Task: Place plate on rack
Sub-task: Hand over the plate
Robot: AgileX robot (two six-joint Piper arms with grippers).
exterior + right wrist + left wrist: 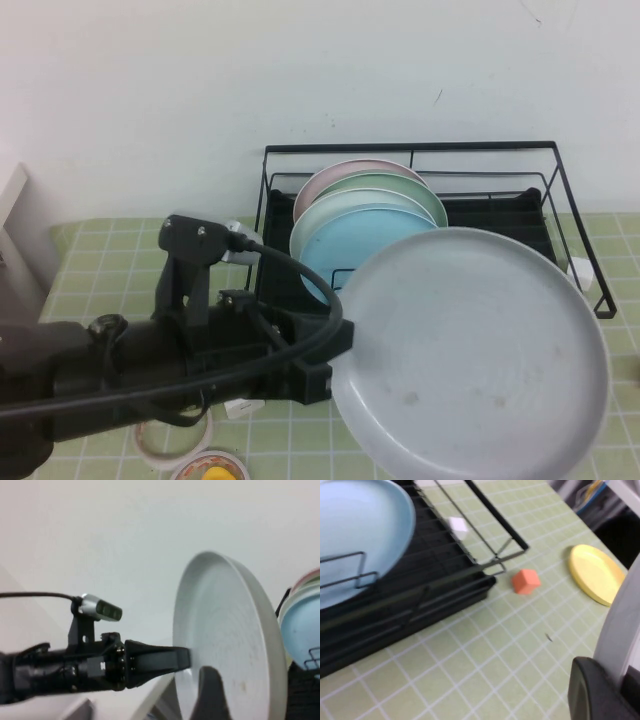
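The pale grey plate (470,355) is hanging in the air, tilted with its face toward the high camera, in front of the black wire dish rack (560,195) and covering part of its front. The left gripper (335,355) is pinching the plate's left rim; in the right wrist view its dark finger (160,661) is lying against the plate (227,645) at the rim. In the left wrist view a finger pad (592,690) is pressing on the pale rim (622,625).

The right gripper (210,692) is showing only as a dark shape just beside the plate, and I cannot tell how its fingers are standing.

Inside the rack a light blue plate (345,245), a mint-green plate (385,190) and a pinkish plate (330,178) are standing on edge on the left side; the right side of the base tray is bare.

The table is wearing a green checked cloth (485,660). On it, beyond the rack's front corner, an orange block (525,580) is lying close to the rack and a yellow plate (595,572) farther off. Near the arm a tape roll (172,437) is lying. A white wall (300,70) is standing behind.
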